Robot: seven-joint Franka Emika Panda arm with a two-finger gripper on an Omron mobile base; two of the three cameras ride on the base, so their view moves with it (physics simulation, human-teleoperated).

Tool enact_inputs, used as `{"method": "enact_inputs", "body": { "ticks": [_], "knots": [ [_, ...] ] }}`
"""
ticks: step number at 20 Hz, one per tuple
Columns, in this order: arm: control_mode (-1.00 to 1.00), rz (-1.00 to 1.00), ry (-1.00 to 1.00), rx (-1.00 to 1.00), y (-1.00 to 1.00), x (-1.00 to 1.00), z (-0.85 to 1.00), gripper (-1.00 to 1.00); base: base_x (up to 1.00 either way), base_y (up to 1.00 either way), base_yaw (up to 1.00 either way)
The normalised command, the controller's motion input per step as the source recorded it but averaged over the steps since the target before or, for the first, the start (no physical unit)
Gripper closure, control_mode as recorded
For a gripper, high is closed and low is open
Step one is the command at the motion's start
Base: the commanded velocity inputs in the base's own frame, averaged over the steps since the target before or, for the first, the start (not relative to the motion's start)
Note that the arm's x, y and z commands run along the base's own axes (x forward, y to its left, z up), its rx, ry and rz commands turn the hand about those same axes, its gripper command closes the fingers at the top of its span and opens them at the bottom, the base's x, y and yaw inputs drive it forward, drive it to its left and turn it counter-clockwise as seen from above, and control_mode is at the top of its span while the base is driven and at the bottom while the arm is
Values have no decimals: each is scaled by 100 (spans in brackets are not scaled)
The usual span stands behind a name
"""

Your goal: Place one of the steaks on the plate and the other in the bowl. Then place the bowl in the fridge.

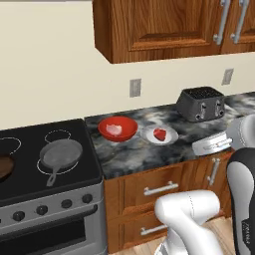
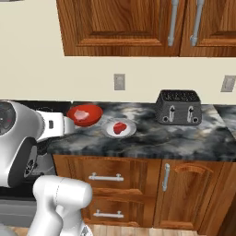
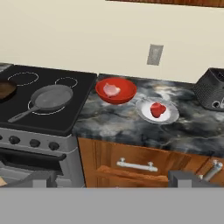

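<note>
Two dark finger tips of the pincer [image 3: 112, 177] stand spread as wide as they go at the bottom of the hand view, with nothing between them. It hangs back from the cabinet front, higher than the marbled counter [image 3: 122, 122], close to its front edge.

Ahead of the pincer and below it, on that counter, sits the red bowl [image 3: 116, 90] with the paler pink steak [image 3: 111, 89] inside. Just to the right of the bowl, nearly touching it, is the white plate [image 3: 157, 110] carrying the bright red steak [image 3: 157, 109].

Farther right stands a dark toaster [image 3: 212, 89] near the wall. Left of the bowl lies the black stove [image 3: 48, 103] with a grey frying pan [image 3: 48, 98] on a burner, its handle pointing toward the pincer's side. A grey wall outlet [image 3: 155, 54] is fixed above the plate.
</note>
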Motion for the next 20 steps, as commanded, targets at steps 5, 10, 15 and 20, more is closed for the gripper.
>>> {"method": "enact_inputs", "body": {
  "ticks": [5,10,15,20],
  "knots": [
    [100,0,0,0,0,0,0,-100,76,0,34],
    [100,0,0,0,0,0,0,-100,55,0,22],
    [100,0,0,0,0,0,0,-100,12,0,6],
    [100,0,0,0,0,0,0,-100,12,0,0]
  ]
}}
